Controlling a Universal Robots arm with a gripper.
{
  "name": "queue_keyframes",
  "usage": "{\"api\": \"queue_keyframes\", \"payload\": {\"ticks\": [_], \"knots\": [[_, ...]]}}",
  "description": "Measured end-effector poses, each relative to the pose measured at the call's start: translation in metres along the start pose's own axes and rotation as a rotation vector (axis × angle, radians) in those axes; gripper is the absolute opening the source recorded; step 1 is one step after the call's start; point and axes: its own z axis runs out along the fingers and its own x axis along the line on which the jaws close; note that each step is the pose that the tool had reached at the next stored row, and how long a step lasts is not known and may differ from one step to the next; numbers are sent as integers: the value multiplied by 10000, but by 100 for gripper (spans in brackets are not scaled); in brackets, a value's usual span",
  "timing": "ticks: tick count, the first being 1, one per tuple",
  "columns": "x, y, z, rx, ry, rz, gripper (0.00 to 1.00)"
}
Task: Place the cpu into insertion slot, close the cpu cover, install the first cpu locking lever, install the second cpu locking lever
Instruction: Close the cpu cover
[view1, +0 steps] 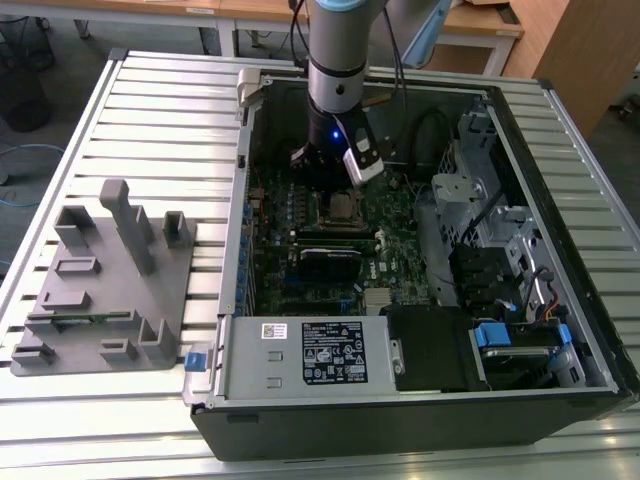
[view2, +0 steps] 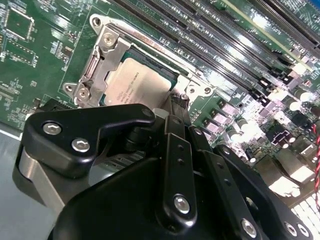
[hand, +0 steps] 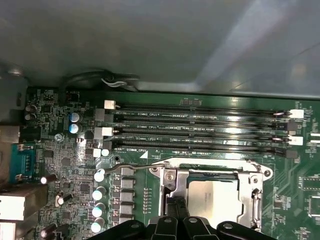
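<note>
One gripper (view2: 178, 102) hangs low over the green motherboard (view2: 30, 60), fingers pressed together with nothing between them, tips just beside the socket's edge. The cpu (view2: 137, 80) lies seated in the insertion slot (view2: 152, 60), with the cpu cover (view2: 107, 47) lying flat around it.

You see a green motherboard (hand: 65, 165) crossed by black memory slots (hand: 200, 117) in parallel stripes. The cpu (view2: 137, 82) shows you a dull silver-grey top, framed by the brighter silver cpu cover (hand: 252, 177). Your gripper (view2: 175, 115) is black with silver screw heads. In the exterior view you have a white label (view1: 325, 352) with black print, a grey fixture (view1: 110, 290) and a table (view1: 150, 110) of pale ribbed slats.
</note>
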Motion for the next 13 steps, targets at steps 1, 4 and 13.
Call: {"api": "queue_keyframes", "payload": {"ticks": [1, 4, 13], "knots": [[2, -1, 6, 6, 3, -1, 11], [3, 0, 9, 3, 1, 0, 11], [1, 2, 3, -11, -7, 1, 11]]}}
